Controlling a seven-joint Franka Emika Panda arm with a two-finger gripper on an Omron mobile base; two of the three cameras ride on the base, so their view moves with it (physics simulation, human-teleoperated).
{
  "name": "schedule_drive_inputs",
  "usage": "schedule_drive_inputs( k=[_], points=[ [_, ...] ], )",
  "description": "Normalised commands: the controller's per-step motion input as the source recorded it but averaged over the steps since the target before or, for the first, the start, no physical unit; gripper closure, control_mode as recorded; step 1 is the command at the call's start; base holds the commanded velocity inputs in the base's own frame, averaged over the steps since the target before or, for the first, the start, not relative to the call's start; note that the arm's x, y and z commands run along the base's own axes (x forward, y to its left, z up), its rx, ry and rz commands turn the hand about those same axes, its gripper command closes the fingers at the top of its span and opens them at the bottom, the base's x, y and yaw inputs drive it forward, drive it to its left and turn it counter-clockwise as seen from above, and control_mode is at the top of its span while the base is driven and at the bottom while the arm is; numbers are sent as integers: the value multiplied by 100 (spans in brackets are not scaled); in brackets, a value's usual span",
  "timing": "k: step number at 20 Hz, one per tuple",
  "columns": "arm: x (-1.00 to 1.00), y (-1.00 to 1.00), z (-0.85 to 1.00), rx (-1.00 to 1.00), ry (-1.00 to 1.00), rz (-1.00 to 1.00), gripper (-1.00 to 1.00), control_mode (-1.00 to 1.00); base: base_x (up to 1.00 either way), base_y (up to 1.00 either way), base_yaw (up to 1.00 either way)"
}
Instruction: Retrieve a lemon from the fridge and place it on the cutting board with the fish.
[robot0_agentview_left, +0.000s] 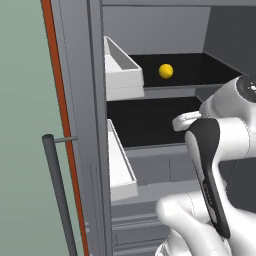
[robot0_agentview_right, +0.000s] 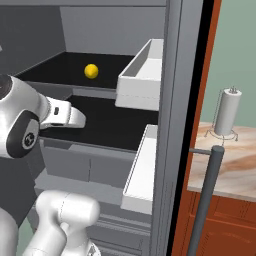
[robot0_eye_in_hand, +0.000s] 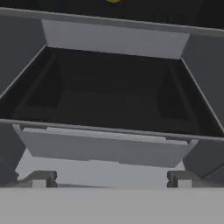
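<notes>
Tall dark grey fridge (robot0_agentview_left: 95, 125) stands with doors open; black shelves and white door bins exposed

Small bright yellow round lemon (robot0_agentview_left: 166, 70) sits alone on the upper black shelf (robot0_agentview_left: 200, 67), toward the middle, nearer the front lip than the back wall. From the right base camera the same lemon (robot0_agentview_right: 91, 71) lies left of the upper white rectangular door bin (robot0_agentview_right: 145, 75). In the hand camera just a sliver of yellow lemon (robot0_eye_in_hand: 113, 1) shows at the very top edge, above the shelf edge

Lower black shelf (robot0_agentview_left: 150, 120) is bare where visible. A second white door bin (robot0_agentview_left: 120, 170) hangs below the first on the left door; on the right door, its counterpart lower bin (robot0_agentview_right: 140, 175)

White arm with dark joints reaches in at the level of the lower shelf; the hand sits in front of that shelf, below the lemon and not touching it. The two-finger gripper (robot0_eye_in_hand: 111, 178) shows its two small dark fingertips (robot0_eye_in_hand: 41, 178) standing far apart at the bottom of the hand camera, nothing between them – spread wide, empty. The hand camera looks straight into the lower shelf cavity, grey drawer front beneath

Long dark grey vertical bar handle (robot0_agentview_left: 59, 195) on the left door; matching handle (robot0_agentview_right: 206, 200) on the right door

Beyond the right door: white paper-towel roll on a wire stand (robot0_agentview_right: 227, 112) on a pale marbled counter (robot0_agentview_right: 235, 165) over reddish-brown wooden cabinets (robot0_agentview_right: 225, 225)
</notes>
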Motion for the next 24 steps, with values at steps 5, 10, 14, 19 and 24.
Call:
schedule_drive_inputs(
  k=[5,10,14,19,24],
  points=[
    [81,3,43,2,-29,0,-100,-100,0,0,0],
    [50,0,49,0,-24,0,-100,-100,0,0,0],
    [11,0,42,0,-10,0,-100,-100,0,0,0],
    [0,-9,25,2,-1,0,-100,-100,0,0,0],
    [13,-2,1,2,0,0,-100,-100,0,0,0]
  ],
)
